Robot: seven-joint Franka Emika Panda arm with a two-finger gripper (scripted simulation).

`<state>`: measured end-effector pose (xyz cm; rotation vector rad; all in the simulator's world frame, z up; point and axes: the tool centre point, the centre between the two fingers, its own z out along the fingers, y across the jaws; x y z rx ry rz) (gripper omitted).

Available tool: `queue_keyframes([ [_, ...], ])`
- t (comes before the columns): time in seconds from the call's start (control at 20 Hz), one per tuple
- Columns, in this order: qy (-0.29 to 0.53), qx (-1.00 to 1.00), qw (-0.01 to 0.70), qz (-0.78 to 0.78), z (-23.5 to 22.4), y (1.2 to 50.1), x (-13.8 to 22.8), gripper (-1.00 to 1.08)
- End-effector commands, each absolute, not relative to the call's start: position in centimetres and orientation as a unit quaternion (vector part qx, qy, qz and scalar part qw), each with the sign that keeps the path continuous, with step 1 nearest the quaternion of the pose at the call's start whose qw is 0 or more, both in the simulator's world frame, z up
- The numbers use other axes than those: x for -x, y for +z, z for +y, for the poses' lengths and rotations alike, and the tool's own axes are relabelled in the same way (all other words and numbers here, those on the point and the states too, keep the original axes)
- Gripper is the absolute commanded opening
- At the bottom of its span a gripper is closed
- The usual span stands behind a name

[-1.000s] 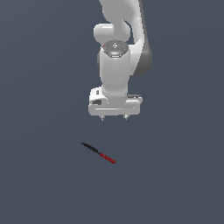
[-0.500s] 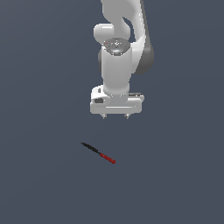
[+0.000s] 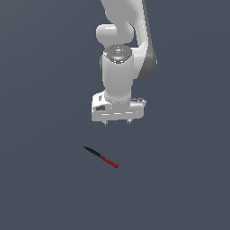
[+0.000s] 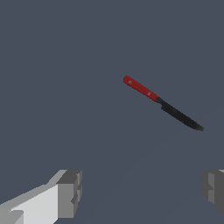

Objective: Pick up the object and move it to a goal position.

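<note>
Lying diagonally; tool point(image 3: 101, 157) red end lower-right

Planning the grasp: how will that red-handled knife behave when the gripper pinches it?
The knife looks thin and straight, so probably stiff and light. Lying flat on the surface, it offers little height and may slip or pivot. The open gripper easily spans it.

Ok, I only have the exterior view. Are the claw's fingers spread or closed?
Observer: Spread. In the wrist view the claw has its two fingers far apart, nothing between them.
Operator: And the tool, anything on its red half?
Observer: The tool has two small pale dots on the red handle.
Operator: Is the black half a plain rod?
Observer: No, it tapers to a point, like a blade.
</note>
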<state>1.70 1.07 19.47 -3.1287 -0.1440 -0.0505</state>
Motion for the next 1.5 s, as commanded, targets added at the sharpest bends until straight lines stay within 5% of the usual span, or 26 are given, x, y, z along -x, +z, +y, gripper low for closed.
queue_keyframes([
  [0.0,-0.015,0.998,0.003,-0.065,0.8,19.0,-2.1,1.00],
  [1.45,-0.001,0.916,-0.004,-0.402,-5.2,9.4,-8.3,1.00],
])
